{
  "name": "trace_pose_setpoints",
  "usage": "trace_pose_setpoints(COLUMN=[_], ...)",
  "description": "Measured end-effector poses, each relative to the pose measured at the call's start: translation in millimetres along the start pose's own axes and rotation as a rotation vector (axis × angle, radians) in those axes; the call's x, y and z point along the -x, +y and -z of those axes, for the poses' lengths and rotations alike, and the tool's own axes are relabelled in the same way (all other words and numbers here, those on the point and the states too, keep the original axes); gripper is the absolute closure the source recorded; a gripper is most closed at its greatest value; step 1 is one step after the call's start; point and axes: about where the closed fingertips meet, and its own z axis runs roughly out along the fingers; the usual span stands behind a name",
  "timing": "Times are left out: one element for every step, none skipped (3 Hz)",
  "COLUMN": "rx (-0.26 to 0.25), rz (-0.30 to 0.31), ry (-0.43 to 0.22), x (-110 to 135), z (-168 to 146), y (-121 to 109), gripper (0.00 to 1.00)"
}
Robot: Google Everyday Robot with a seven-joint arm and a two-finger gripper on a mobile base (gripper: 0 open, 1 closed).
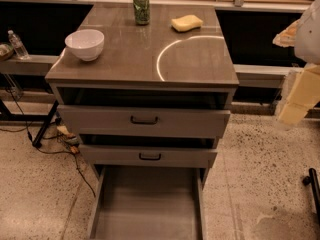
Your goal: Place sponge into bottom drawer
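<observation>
The pale-yellow sponge [187, 23] lies on the grey cabinet top [190, 59] at the back right, next to a green can. The bottom drawer [147, 204] is pulled far out toward me at floor level, and its flat grey floor is bare. My gripper [298, 96] hangs at the right edge of the view, off the cabinet's right side, well to the right of the sponge and lower in the view. It holds nothing that I can see.
A white bowl [85, 44] stands on the top at the left. A green can [141, 7] stands at the back middle. Two upper drawers with black handles [144, 120] are slightly open. Cables [60, 144] lie on the floor at the left. A water bottle [17, 44] stands on a shelf far left.
</observation>
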Motion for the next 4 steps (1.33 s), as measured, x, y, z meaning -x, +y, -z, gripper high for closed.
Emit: trace_pose_setpoints(rx=[0.000, -0.039, -0.100, -0.160], rz=[0.000, -0.002, -0.005, -0.035], ry=[0.000, -0.047, -0.148, -0.255], x=[0, 2, 8, 28], z=[0, -14, -44, -67], y=[0, -34, -107, -176], gripper=[0.00, 0.00, 0.00, 0.00])
